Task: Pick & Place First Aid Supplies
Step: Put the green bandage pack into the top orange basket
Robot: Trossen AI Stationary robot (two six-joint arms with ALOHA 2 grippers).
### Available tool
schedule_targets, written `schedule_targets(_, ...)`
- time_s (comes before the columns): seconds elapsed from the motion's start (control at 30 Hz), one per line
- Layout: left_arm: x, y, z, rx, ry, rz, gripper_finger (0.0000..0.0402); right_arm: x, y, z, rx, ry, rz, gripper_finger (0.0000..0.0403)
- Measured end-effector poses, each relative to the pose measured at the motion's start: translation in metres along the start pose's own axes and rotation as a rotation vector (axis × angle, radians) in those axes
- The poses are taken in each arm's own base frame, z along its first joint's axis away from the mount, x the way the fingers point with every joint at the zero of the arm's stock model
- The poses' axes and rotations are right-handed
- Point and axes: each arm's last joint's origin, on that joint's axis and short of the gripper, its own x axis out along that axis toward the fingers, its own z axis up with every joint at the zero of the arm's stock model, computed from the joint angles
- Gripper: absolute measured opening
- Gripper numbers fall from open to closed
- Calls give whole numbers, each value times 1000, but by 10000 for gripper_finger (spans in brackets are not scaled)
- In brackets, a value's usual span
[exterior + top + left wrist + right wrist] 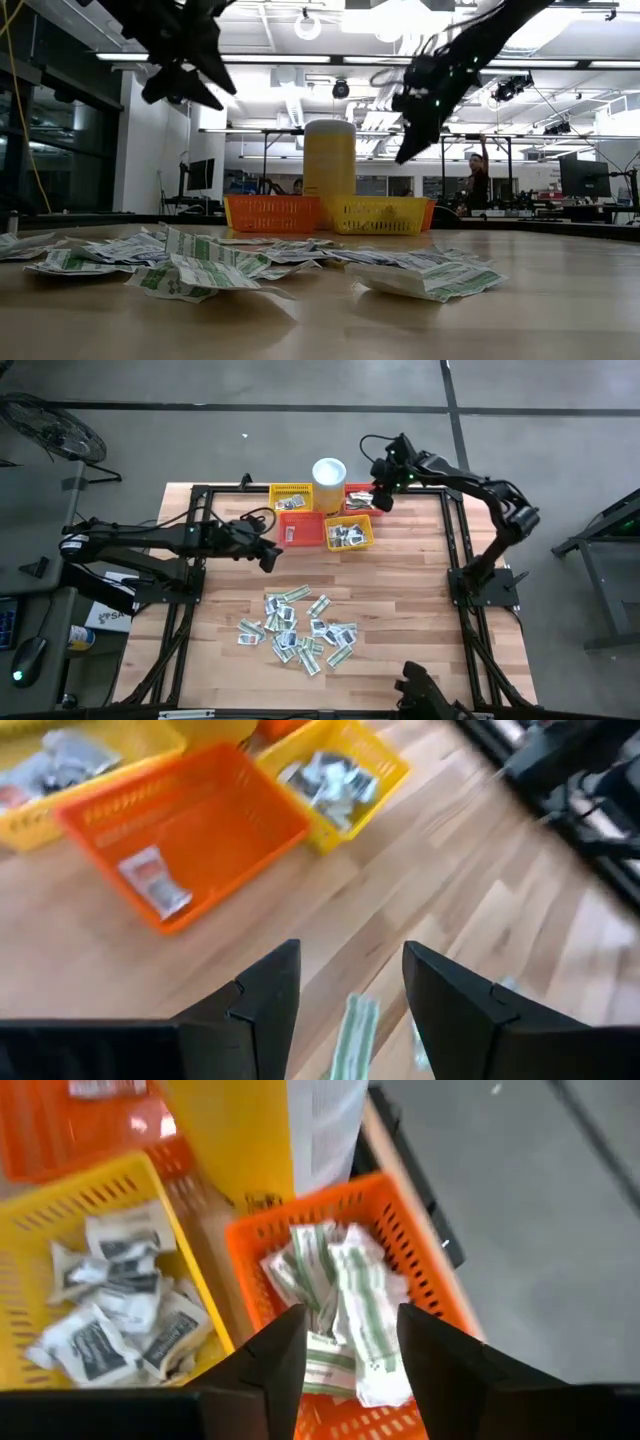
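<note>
A: status on the supplies?

B: Main pile of sachets (297,628) sits loose on the worktop (420,580), lower centre of the high view. Small flat rectangles, white/grey w/ pale green stripes + dark print, overlapping, some tilted. Low view shows them (190,268) crinkled and lying flat across the front.

A: baskets?

B: Cluster at upper centre of the high view, round a white cup (328,482). Yellow basket (291,498) at left of the cup, w/ grey packets in it. Orange basket (301,528) in front of that has one white packet w/ red print (155,883). Second yellow basket (349,533) right of it holds white packets w/ dark print (115,1305). Far orange basket (345,1240), right of the cup, has green-striped sachets (345,1305) stacked loosely.

A: right end effector?

B: Right end effector (383,497) is over that far orange basket, upper centre-right. Fingers apart in the wrist view, nothing between them, the striped sachets lie in the basket below. So released.

A: left?

B: Left end effector (268,557) hangs above the worktop, left of centre, betw. the baskets and the pile. Fingers spread, empty; one striped sachet (352,1032) on the wood shows in the gap.

A: anything else?

B: Low view: person (478,175) standing in the room behind, right of centre.
</note>
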Motion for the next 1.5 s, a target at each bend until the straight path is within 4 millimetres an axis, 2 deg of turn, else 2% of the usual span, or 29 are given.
schedule_targets(0.13, 7, 4, -8, -17, 94, 48, 176, -24, 12, 9, 0, -41, -43, 152)
schedule_targets(0.27, 24, 3, -18, -106, 228, 36, 176, -47, 29, 17, 51, -89, -29, 152)
schedule_targets(0.33, 36, 2, -25, -138, 303, 12, 176, -55, 39, 19, 100, -100, 19, 152)
schedule_targets(0.47, 56, 5, -39, -144, 404, 20, 176, -61, 68, 25, 166, -112, 225, 150)
schedule_targets(0.57, 63, 7, -43, -142, 422, 43, 176, -57, 96, 29, 148, -78, 300, 144)
schedule_targets(0.73, 65, 7, -43, -113, 427, 38, 176, -48, 147, 36, 26, -49, 249, 115)
schedule_targets(0.87, 65, 7, -44, -89, 434, 33, 176, -43, 180, 40, -9, -63, 185, 73)
schedule_targets(1.03, 65, 7, -44, -76, 438, 32, 176, -32, 213, 44, -14, -98, 194, 7)
schedule_targets(1.17, 65, 7, -45, -63, 446, 27, 176, -17, 236, 42, 4, -82, 205, 4)
schedule_targets(1.5, 65, 7, -45, -94, 462, 16, 176, 42, 282, 26, 0, -3, 294, 1)
